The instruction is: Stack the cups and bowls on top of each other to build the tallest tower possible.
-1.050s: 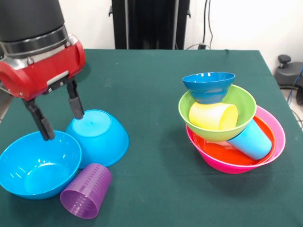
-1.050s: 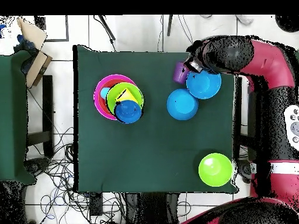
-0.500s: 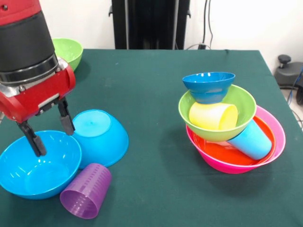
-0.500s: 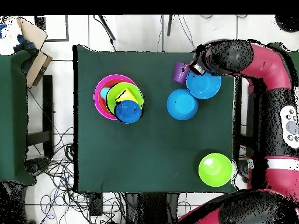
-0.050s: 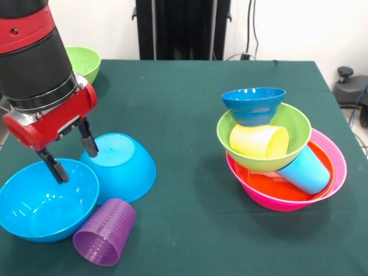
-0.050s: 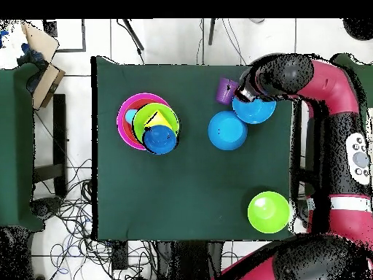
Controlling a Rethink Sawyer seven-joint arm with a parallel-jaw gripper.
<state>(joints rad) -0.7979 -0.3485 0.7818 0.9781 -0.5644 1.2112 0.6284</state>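
A dark green cloth-covered table (image 5: pixel 190 98) stands before a white wall, with a black stand behind it. The red and black gripper (image 5: pixel 72 156) hangs with its fingers spread, empty, above the rim of an upright bright blue plastic bowl (image 5: pixel 43 201). An inverted bright blue bowl (image 5: pixel 123 164) touches it; a translucent purple ribbed cup (image 5: pixel 104 232) lies beside both. The tower (image 5: pixel 279 152) stands well apart, a large pink bowl (image 5: pixel 336 158) at its base. A lime green bowl (image 5: pixel 83 60) sits at a far corner.

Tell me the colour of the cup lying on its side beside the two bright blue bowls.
Translucent purple; the ribbed cup shows best in the front view.
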